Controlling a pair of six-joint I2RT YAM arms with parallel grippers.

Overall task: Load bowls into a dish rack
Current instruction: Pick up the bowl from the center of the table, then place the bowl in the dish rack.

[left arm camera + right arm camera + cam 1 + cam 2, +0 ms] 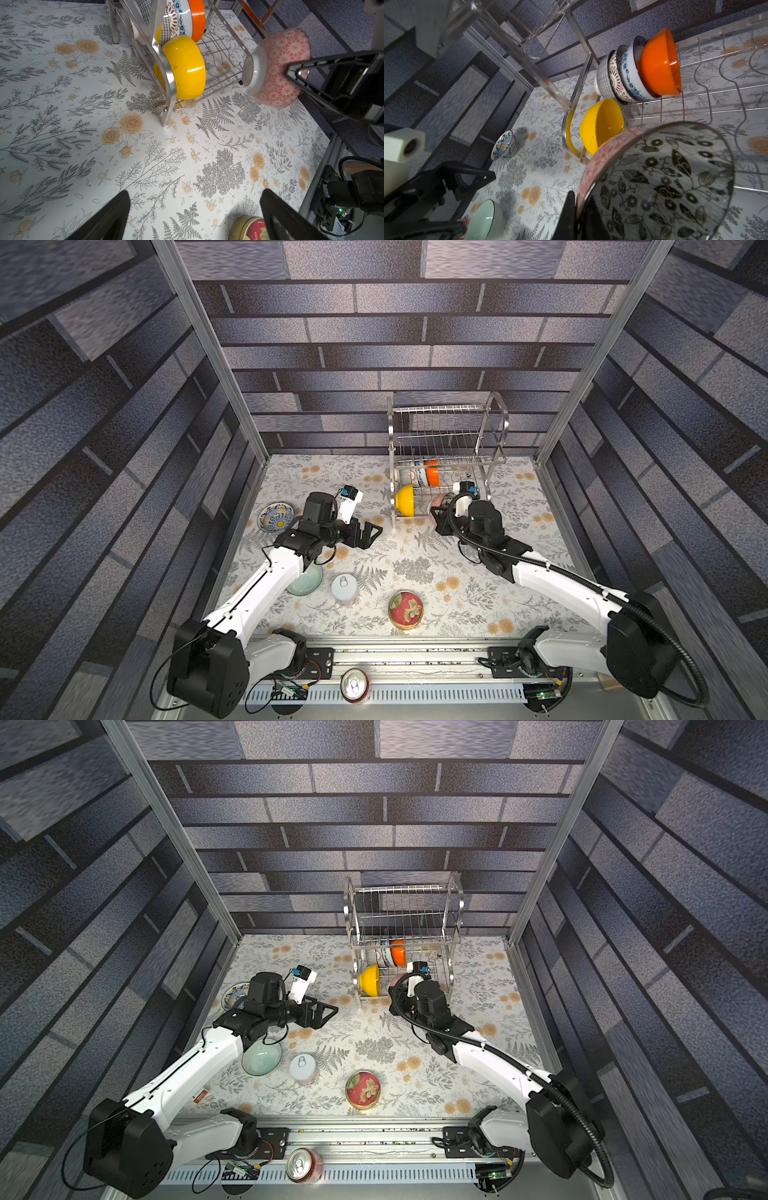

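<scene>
At the far left of the flower-printed table [415,568], a blue-and-yellow floral bowl [275,517] sits upright and untouched. Beside it the left gripper [369,534] hovers over bare cloth with its jaws spread wide and nothing between them. Under that arm's forearm lies a pale green glazed bowl [262,1058], also waiting, with a white pull-tab can [345,588] and a flat red round tin [405,609] just to its right. Further right stands the two-tier steel wire dish rack [446,435]. Its lower shelf carries a plain yellow bowl [184,66] on edge at the near end. Behind that is a packed row of patterned bowls [616,79] ending in a plain orange bowl [658,62]; the upper shelf looks bare. The right gripper [578,205] is clamped on the rim of a coral lattice-patterned bowl [278,68] with dark leaves printed inside. It holds this bowl on its side at the open front of the lower shelf, to the right of the yellow bowl, with empty slots between them. Whether its foot touches the wire cannot be told. The placing looks about to happen, and the grip seems the weak point: pinched at one spot on the rim, the bowl may pivot or slip if its foot catches the front rail. A push too far left could knock the yellow bowl out of its slot. Letting go before the rim settles between wires would likely let the bowl roll back onto the table.
</scene>
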